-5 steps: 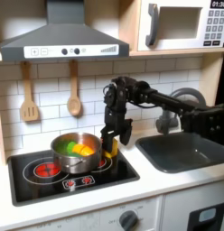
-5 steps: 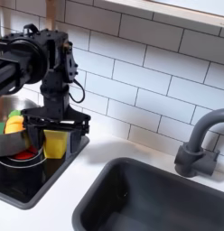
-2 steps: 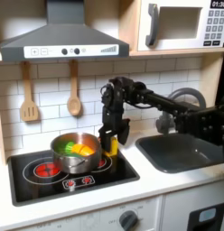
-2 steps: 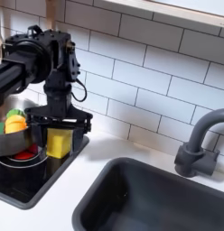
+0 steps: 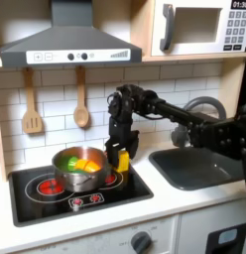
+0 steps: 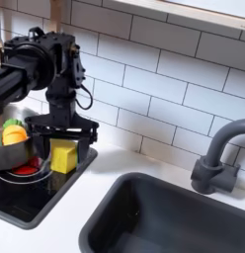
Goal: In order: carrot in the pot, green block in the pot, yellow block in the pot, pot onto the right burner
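White tile behind, toy stove below: yellow block between the open jaws, pot just to one side.

Between the jaws sits the yellow block, not clamped by the gripper and resting on the black stovetop; in the first exterior view the same block sits low under the gripper. From that spot, the pot lies immediately toward the first exterior view's left, its steel rim close beside the block, and in the second exterior view the pot is likewise toward the second exterior view's left. Inside it, green block and carrot already show. So my read: a lift and short sideways carry over the rim, then a release. The pot rests on a red-ringed burner, with the sink well off on the other side.
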